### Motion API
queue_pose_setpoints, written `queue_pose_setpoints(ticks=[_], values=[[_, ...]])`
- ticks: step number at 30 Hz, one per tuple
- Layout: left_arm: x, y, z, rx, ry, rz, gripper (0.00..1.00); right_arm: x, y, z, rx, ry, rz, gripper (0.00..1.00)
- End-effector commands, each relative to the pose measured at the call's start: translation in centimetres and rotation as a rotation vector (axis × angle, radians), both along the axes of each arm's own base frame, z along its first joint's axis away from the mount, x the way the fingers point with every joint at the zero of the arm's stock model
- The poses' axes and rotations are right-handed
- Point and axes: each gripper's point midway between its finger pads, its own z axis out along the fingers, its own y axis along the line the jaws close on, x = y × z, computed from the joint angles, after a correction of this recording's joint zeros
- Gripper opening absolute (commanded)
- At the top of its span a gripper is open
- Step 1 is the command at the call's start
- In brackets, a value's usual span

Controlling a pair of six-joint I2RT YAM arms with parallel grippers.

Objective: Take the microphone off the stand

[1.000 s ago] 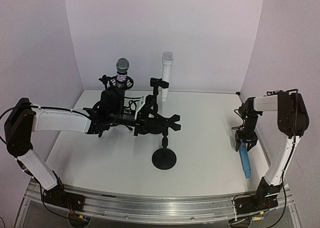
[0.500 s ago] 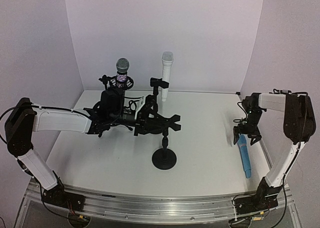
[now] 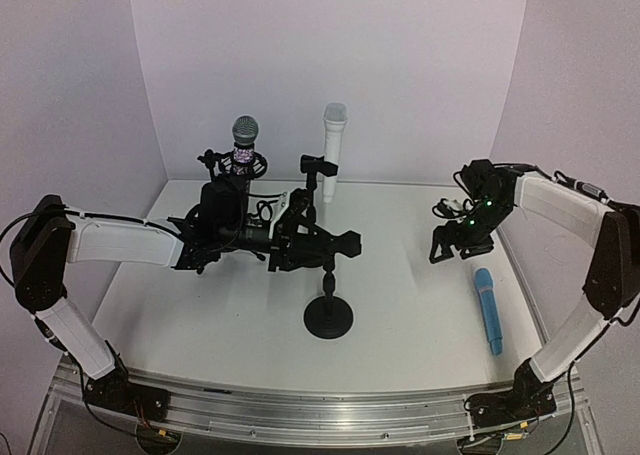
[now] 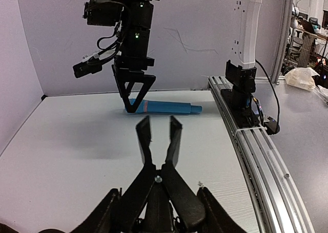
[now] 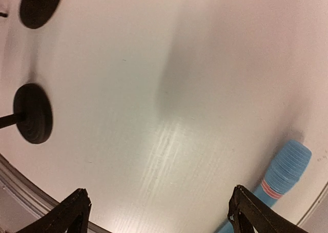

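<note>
A: Top external: where is the blue microphone (image 3: pixel 487 310) seen?
B: Laid flat on the table (image 3: pixel 400 315), well apart from the stand (image 3: pixel 328 318). Right gripper (image 3: pixel 450 247) is spread wide, left gripper (image 4: pixel 159 126) narrowly parted; nothing is held.

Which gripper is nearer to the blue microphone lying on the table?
Right. The right gripper hangs open just beyond the blue microphone's far end, not touching it. The left gripper is at mid-table by the black stand, well away from it.
</note>
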Motion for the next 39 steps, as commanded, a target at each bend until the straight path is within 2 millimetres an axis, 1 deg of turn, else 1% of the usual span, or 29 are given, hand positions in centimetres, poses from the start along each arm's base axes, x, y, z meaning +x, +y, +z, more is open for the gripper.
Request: queue_pose_setpoints(ticks=[1,3,4,8,10,12,13,14,15,17,19,20,23,24,26,27,29,32,35,39], values=[[-0.2,0.0,2.4,-0.081,-0.063,-0.023,0.53,0.9,4.2,4.1,0.171,-0.168,0.126,0.91],[-0.4,0.2,2.5,-0.084,-0.064,-0.028,0.61,1.1,5.2,5.3,0.204,-0.218,0.157,0.91],[-0.4,0.2,2.5,-0.086,-0.064,-0.029,0.64,1.0,5.6,5.7,0.22,-0.237,0.176,0.91],[-0.5,0.2,2.7,-0.091,-0.063,-0.031,0.7,0.4,7.4,7.0,0.262,-0.3,0.262,0.91],[-0.6,0.3,2.9,-0.094,-0.063,-0.03,0.75,-0.5,8.5,7.5,0.31,-0.337,0.326,0.91],[-0.7,0.6,3.4,-0.101,-0.069,-0.02,0.85,-1.3,10.2,8.9,0.392,-0.442,0.422,0.91],[-0.7,0.9,3.7,-0.107,-0.077,-0.013,0.9,-2.3,11.0,8.5,0.437,-0.481,0.472,0.9],[-0.9,1.3,4.1,-0.116,-0.089,-0.007,0.95,-3.2,11.9,9.3,0.498,-0.549,0.522,0.9],[-1.0,1.6,4.5,-0.124,-0.098,0.004,0.99,-3.3,12.8,10.1,0.55,-0.66,0.559,0.91],[-1.2,2.5,5.0,-0.134,-0.104,0.028,1.0,-4.4,14.0,9.6,0.61,-0.778,0.595,0.91],[-1.3,3.4,5.6,-0.141,-0.09,0.066,1.0,-4.1,14.8,9.6,0.614,-0.862,0.577,0.89],[-1.4,3.8,5.7,-0.142,-0.077,0.082,1.0,-4.1,15.4,9.0,0.601,-0.868,0.578,0.88],[-1.5,5.1,5.8,-0.14,-0.041,0.142,1.0,-4.5,18.5,8.2,0.595,-0.919,0.618,0.86],[-1.3,5.5,5.7,-0.136,-0.031,0.174,0.99,-4.3,19.4,8.7,0.621,-0.957,0.621,0.86],[-0.7,6.2,5.2,-0.124,-0.001,0.235,1.0,-4.2,21.2,8.3,0.659,-0.962,0.633,0.85],[-0.4,6.6,4.9,-0.118,0.018,0.264,1.0,-4.1,22.1,7.5,0.664,-0.949,0.642,0.85],[-0.1,7.5,4.2,-0.11,0.043,0.312,1.0,-4.0,23.6,6.9,0.689,-0.946,0.664,0.85],[0.2,8.4,3.1,-0.093,0.079,0.365,0.99,-4.5,25.8,6.6,0.738,-0.947,0.714,0.85],[0.3,9.1,2.1,-0.074,0.099,0.399,0.99,-4.9,27.3,5.8,0.758,-0.931,0.74,0.84],[0.3,9.3,1.7,-0.066,0.104,0.404,0.99,-4.6,28.4,5.0,0.777,-0.922,0.732,0.81]])
